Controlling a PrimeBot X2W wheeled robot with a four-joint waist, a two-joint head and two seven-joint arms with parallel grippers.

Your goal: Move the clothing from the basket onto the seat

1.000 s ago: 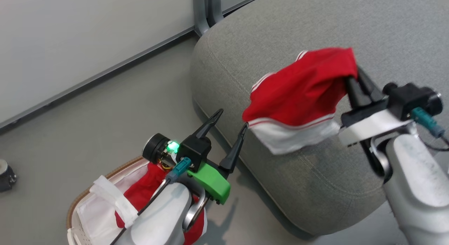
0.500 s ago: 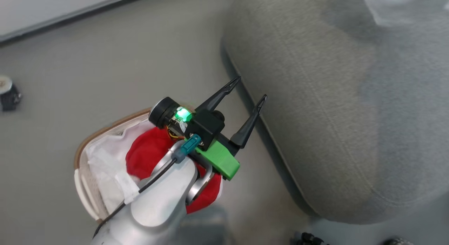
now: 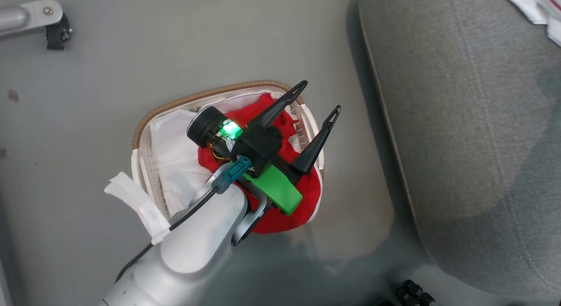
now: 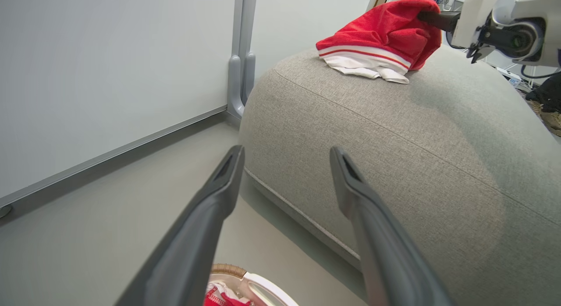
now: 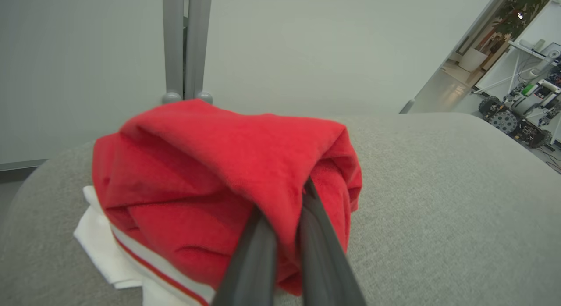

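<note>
Head view, from left to right: the basket [image 3: 210,93] stands on the grey floor [image 3: 109,78] at centre-left of the frame. Its white liner [image 3: 171,152] shows, and a plain red garment [image 3: 285,216] is bunched in its lower right part. The left gripper [image 3: 320,95] hangs above the basket, fingers spread apart and holding nothing. The seat [image 3: 460,122] takes the right side of the frame, near the basket but not touching it. In the left wrist view the red-and-white garment [image 4: 381,34] sits at upper centre on top of the seat, its white hem lying on the cushion. At the upper right of that frame, the right gripper [image 4: 431,16] is clamped on the garment's red fold. The right wrist view shows its two fingers close together with red cloth pinched between them.
</note>
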